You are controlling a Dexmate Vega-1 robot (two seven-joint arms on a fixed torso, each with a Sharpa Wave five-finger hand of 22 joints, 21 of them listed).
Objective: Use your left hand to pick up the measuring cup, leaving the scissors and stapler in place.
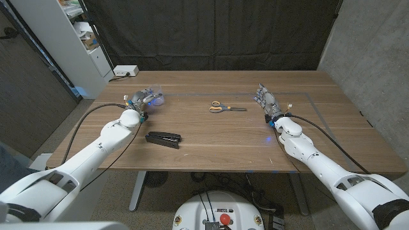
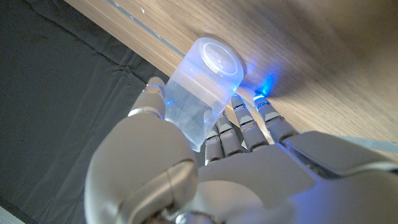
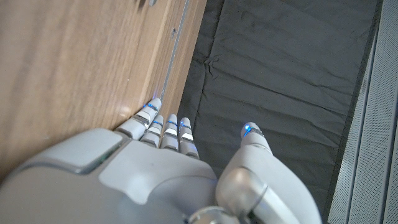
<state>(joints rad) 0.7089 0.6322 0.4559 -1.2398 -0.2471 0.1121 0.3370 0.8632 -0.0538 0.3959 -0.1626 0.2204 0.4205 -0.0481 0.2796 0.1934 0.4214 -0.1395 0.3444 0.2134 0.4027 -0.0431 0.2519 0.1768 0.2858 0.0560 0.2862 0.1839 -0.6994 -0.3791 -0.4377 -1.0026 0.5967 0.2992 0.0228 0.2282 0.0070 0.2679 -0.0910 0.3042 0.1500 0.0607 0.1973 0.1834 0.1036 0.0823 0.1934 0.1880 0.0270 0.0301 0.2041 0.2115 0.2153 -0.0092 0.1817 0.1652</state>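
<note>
My left hand (image 1: 142, 101) is closing around the clear plastic measuring cup (image 1: 155, 98) at the table's left side, just above the wood. The left wrist view shows the cup (image 2: 202, 87) lying between my thumb and fingers (image 2: 249, 124), its round base turned away from the palm. The orange-handled scissors (image 1: 223, 108) lie in the middle of the table. The black stapler (image 1: 163, 138) lies nearer the front edge, to the right of my left forearm. My right hand (image 1: 265, 101) stands at the right side with fingers straight and apart, holding nothing; the right wrist view shows the same hand (image 3: 180, 155) empty.
A white power strip (image 1: 124, 71) sits at the table's back left corner, with a white shelf unit (image 1: 77, 38) beyond it. A dark curtain (image 1: 217, 32) hangs behind the table. Cables run along both forearms.
</note>
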